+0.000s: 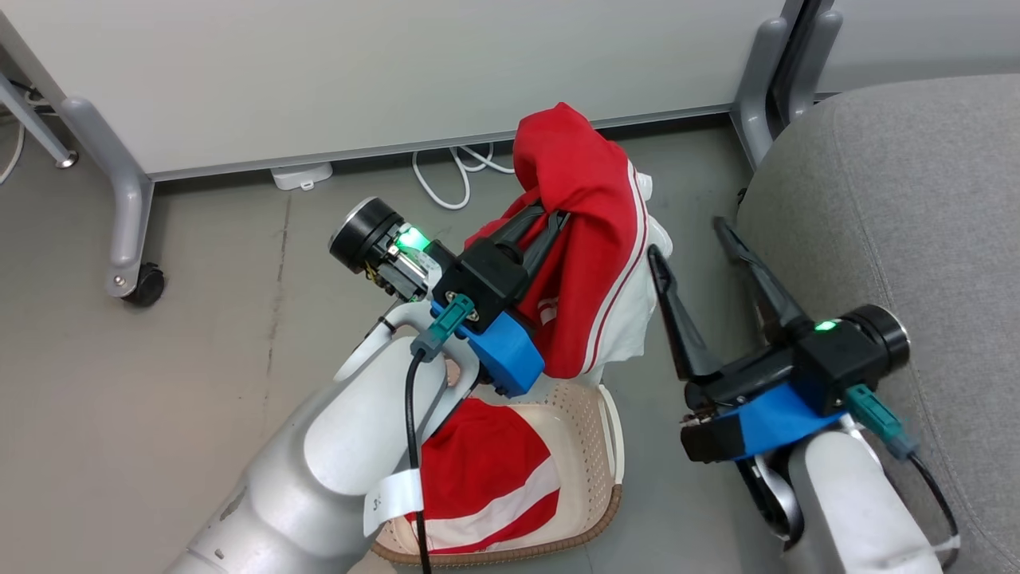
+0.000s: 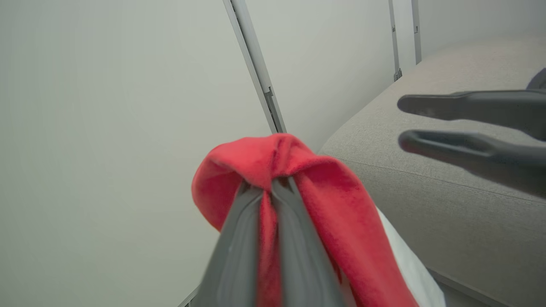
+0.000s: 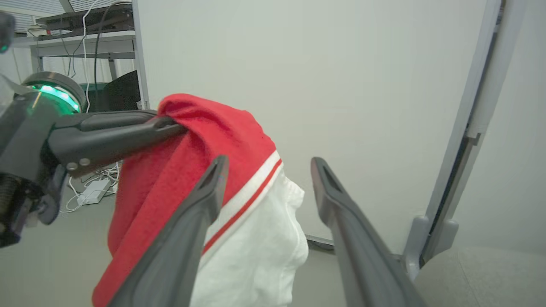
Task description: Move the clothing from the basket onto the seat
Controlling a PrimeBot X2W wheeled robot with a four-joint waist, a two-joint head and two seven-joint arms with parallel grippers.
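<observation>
One red garment is held above the basket, pinched in the left gripper, the right gripper spread empty; handover to the right gripper is judged due next.

Grey floor, white partition, black castor

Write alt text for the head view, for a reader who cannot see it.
The left tool holds a red garment with white stripes lifted above the basket, where a second red garment lies. The right tool is open beside it, next to the grey sofa.
</observation>
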